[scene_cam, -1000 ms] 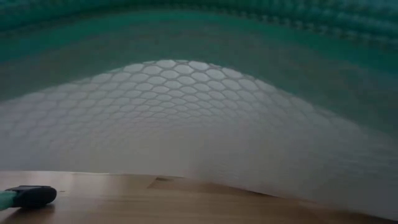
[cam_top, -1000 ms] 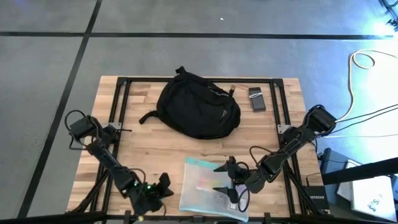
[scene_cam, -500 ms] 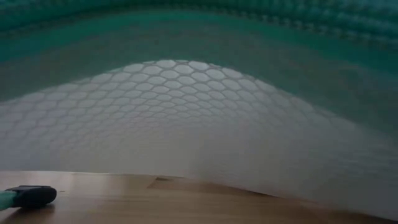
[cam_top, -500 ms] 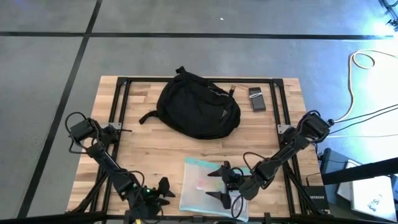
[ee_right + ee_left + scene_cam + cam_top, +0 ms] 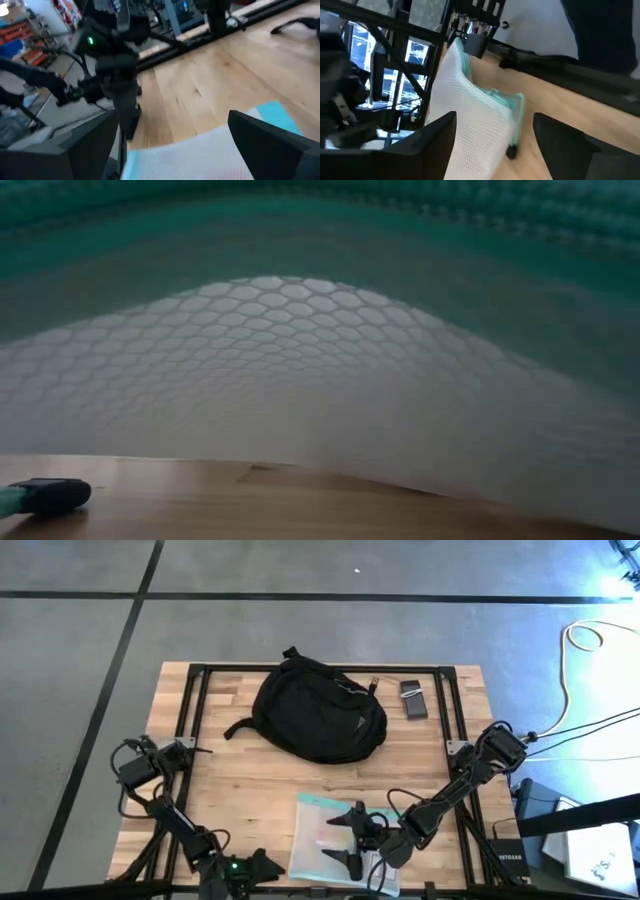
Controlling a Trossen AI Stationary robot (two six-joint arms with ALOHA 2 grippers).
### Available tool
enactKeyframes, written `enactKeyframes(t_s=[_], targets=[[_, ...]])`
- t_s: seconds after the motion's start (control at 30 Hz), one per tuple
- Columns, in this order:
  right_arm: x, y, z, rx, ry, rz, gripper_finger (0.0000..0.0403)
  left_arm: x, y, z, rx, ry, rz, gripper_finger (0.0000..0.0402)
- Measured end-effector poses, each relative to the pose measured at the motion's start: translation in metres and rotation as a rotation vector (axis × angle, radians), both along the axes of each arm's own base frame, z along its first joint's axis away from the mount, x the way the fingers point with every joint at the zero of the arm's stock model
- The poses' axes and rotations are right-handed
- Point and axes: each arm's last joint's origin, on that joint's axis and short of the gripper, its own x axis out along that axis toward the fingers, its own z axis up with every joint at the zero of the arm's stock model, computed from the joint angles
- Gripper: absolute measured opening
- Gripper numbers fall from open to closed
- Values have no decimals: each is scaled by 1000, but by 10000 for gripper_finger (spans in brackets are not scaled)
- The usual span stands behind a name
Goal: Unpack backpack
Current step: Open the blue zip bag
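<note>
Backpack (image 5: 318,710) sits at the far-centre of the wooden table (image 5: 250,780), black, rounded, strap trailing off toward the left arm's side, w/ nothing gripping it and both arms well apart from it. Just beside it on the right arm's side we see a small dark grey device (image 5: 413,700) lying flat on the wood. At the near edge lies a translucent mesh pouch (image 5: 335,843) w/ teal edging; in the low view its honeycomb mesh (image 5: 300,360) fills nearly everything, w/ a small dark zip pull (image 5: 50,495) on the table at one corner. Right gripper (image 5: 343,837) hangs over the pouch, jaws spread wide, one finger toward the teal top edge and the other nearer the table's front edge; we see nothing held between them, and can't tell if the tips touch the mesh. Left gripper (image 5: 268,867) is at the near edge just beside the pouch, pointing at it; from its wrist view the two dark fingers (image 5: 435,135) stand apart w/ the pouch's corner (image 5: 485,110) seen between them, not clamped.
</note>
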Motion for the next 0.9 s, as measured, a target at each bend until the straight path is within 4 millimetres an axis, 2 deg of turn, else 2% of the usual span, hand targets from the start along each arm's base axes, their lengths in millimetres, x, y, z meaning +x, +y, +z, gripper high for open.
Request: enactKeyframes(t_s=[0.2,0.43,0.73,0.9], targets=[[1,-1,3,-1,-18,-36,360,0,-3,-1,-13,31,-87,237],[1,-2,3,16,-37,-106,360,2,0,-7,-40,66,-89,237],[1,-3,5,42,-59,-156,360,15,8,-11,-125,177,-177,237],[1,-4,5,45,-63,-162,360,30,21,-14,-233,286,-195,237]])
